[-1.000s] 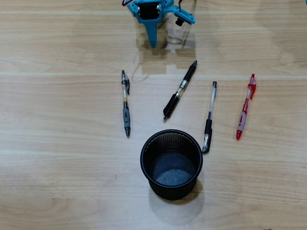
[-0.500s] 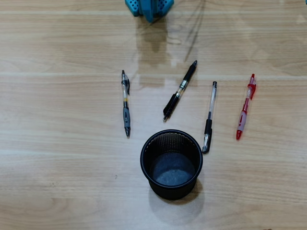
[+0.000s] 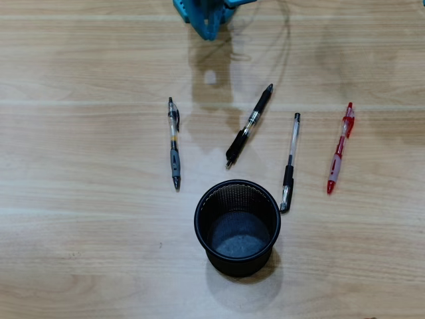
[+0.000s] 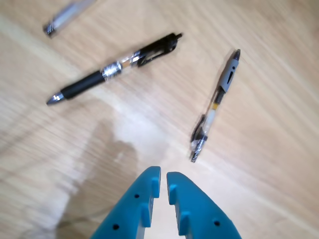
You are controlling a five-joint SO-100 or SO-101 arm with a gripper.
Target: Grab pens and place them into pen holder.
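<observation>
**Still nothing in the cup**

All four pens lie on the wooden table (image 3: 80,252): grey-and-clear pen (image 3: 174,144), black pen (image 3: 249,125), clear-and-black pen (image 3: 290,162), red-and-white pen (image 3: 340,148). The pen holder (image 3: 237,227) stands empty, just beside the clear-and-black one. In the wrist view the blue gripper (image 4: 163,181) hangs above the table, jaws nearly together, holding nothing, nearest the grey-and-clear pen. Every pen is yet to be lifted.
</observation>
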